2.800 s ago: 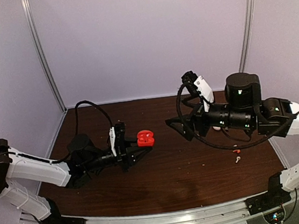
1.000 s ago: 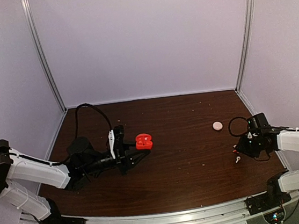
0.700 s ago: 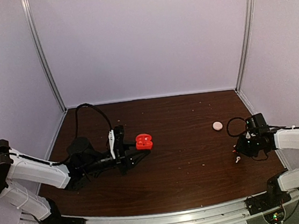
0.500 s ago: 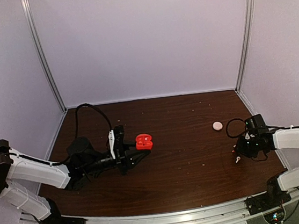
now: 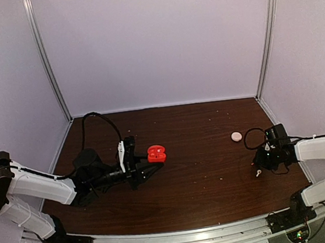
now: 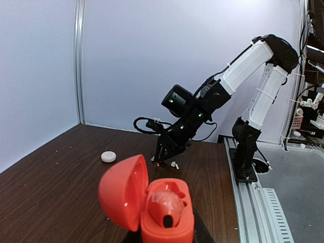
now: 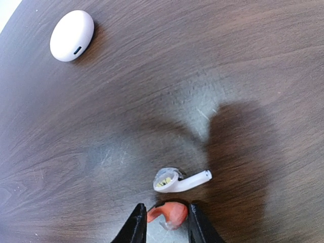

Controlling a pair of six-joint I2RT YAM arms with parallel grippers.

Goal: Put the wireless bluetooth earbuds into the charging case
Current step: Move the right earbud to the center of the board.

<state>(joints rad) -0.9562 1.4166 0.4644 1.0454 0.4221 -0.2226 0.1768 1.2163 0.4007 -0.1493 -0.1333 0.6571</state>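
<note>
Red-orange earbud [image 7: 169, 212] is sitting on the tabletop [image 7: 243, 76] at the right side, and the right gripper [image 7: 165, 223] has it between its open fingertips, not yet gripped. White earbud [image 7: 179, 180] is lying just beside it, closed white case [image 7: 72, 35] resting a bit farther off. Meanwhile the left gripper [image 5: 150, 161] is clutching the red charging case [image 6: 164, 212], lid hanging open, well apart from both earbuds.

Left arm [image 5: 40, 185]: white shells, black joints.
Right arm [image 6: 243, 66]: I see the same, plus green lights [image 6: 174, 101].
Cables [image 5: 100, 119]: black loops.
Right gripper [image 7: 166, 210]: black fingers.
</note>
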